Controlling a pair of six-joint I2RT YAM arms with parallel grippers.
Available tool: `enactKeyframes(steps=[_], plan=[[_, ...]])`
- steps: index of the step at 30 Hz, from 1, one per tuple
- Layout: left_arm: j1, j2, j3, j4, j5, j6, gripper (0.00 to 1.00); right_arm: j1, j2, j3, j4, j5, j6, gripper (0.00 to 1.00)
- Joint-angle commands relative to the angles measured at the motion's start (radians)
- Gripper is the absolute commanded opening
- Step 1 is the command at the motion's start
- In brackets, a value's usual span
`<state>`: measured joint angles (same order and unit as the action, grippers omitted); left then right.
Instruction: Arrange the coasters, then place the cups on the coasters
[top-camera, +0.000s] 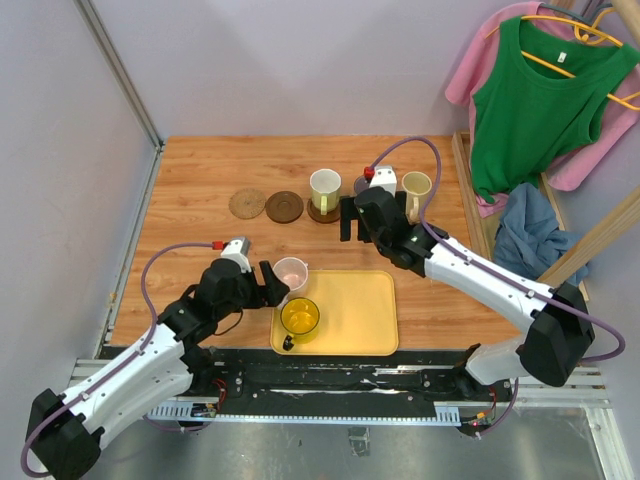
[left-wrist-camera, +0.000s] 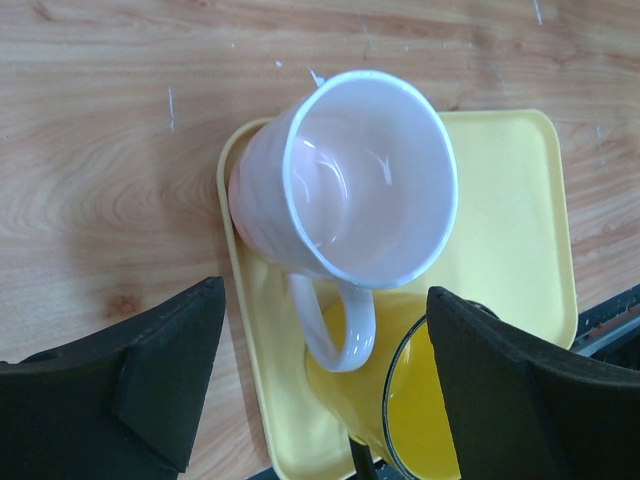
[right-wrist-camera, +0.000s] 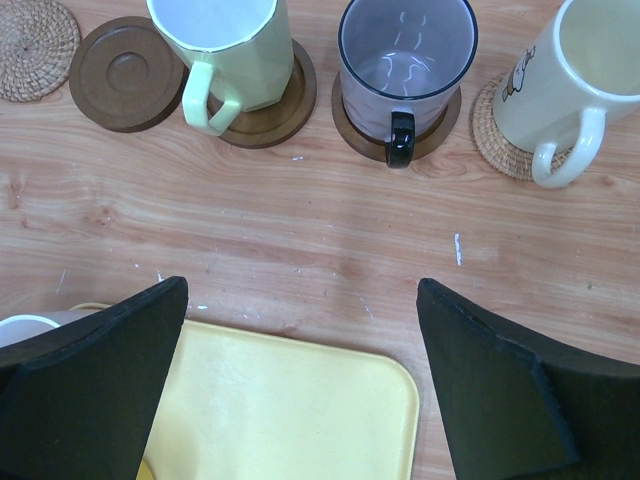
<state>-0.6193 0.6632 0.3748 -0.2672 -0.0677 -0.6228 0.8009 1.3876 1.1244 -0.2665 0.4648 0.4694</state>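
Three cups stand on coasters in a row at the back: a green-white cup (right-wrist-camera: 225, 45) on a brown coaster (right-wrist-camera: 282, 105), a purple-grey cup (right-wrist-camera: 405, 55) and a cream cup (right-wrist-camera: 585, 75). An empty brown coaster (right-wrist-camera: 122, 72) and an empty woven coaster (right-wrist-camera: 35, 48) lie to their left. A pink cup (left-wrist-camera: 350, 180) sits at the far-left corner of the yellow tray (left-wrist-camera: 520, 230), beside a yellow cup (left-wrist-camera: 430, 420). My left gripper (left-wrist-camera: 325, 295) is open, its fingers either side of the pink cup's handle without touching. In front of the row, my right gripper (right-wrist-camera: 302, 290) hangs open and empty.
The right arm (top-camera: 470, 270) reaches diagonally across the table's right half. A wooden rack (top-camera: 470, 190) with hung clothes and a blue cloth (top-camera: 525, 235) stands at the right edge. A metal rail (top-camera: 135, 230) borders the left side.
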Motion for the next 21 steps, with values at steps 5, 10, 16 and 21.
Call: enactKeyframes(steps=[5, 10, 16, 21], plan=[[-0.082, 0.055, -0.016, 0.016, -0.064, -0.037, 0.83, 0.007, -0.053, -0.049, 0.046, 0.000, -0.019, 0.98], [-0.112, 0.127, 0.001, 0.035, -0.101, -0.017, 0.80, 0.007, -0.081, -0.075, 0.060, 0.003, -0.017, 0.98], [-0.129, 0.181, 0.035, 0.037, -0.126, 0.026, 0.69, 0.006, -0.107, -0.092, 0.062, 0.012, -0.013, 0.98], [-0.145, 0.200, 0.063, 0.038, -0.128, 0.058, 0.58, 0.007, -0.112, -0.103, 0.067, 0.005, -0.002, 0.98]])
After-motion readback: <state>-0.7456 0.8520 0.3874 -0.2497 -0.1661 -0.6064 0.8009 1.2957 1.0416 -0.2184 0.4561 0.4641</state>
